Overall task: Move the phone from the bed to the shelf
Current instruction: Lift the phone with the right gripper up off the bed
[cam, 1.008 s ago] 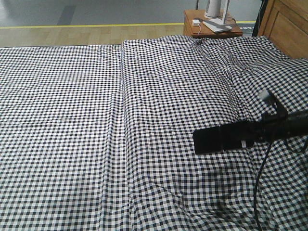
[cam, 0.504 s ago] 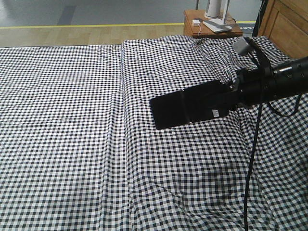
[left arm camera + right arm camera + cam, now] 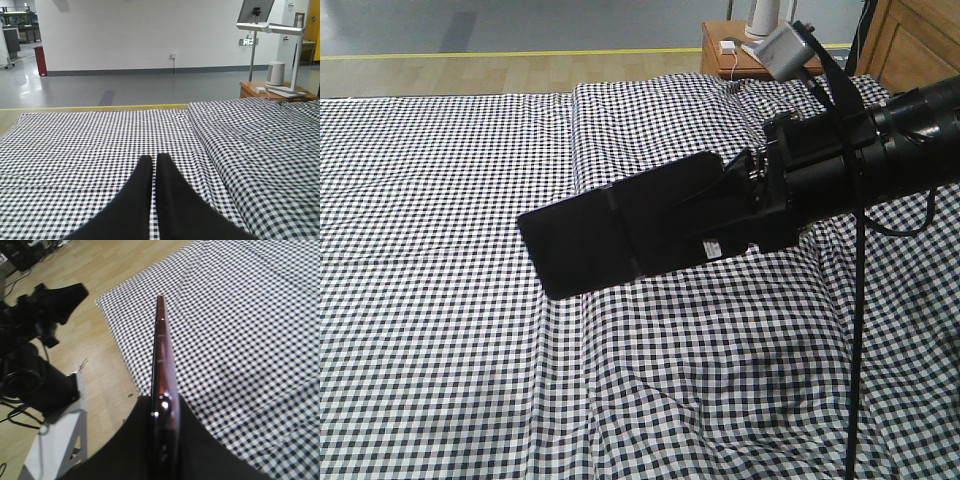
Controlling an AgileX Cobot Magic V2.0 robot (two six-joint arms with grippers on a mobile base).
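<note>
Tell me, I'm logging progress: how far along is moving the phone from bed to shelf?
Done: the phone is off the bed, in the air above it. In hand: the right gripper clamps one end; the left gripper is shut, empty. Left: reaching the shelf, which no view shows, and setting it down.

R arm (image 3: pixel 920 140) coming up: thick round tube, matte black, stepped collars near the wrist. Grey boxy cam (image 3: pixel 782 45) on top, flat black lead (image 3: pixel 840 85) running off it. Thin black cable (image 3: pixel 855 350) dangles below. R gripper (image 3: pixel 725 205) is blocky, all black. L gripper (image 3: pixel 151 162), wrist view: two smooth black fingers (image 3: pixel 130 205), broad at base, tapering to rounded tips, no markings visible.
</note>
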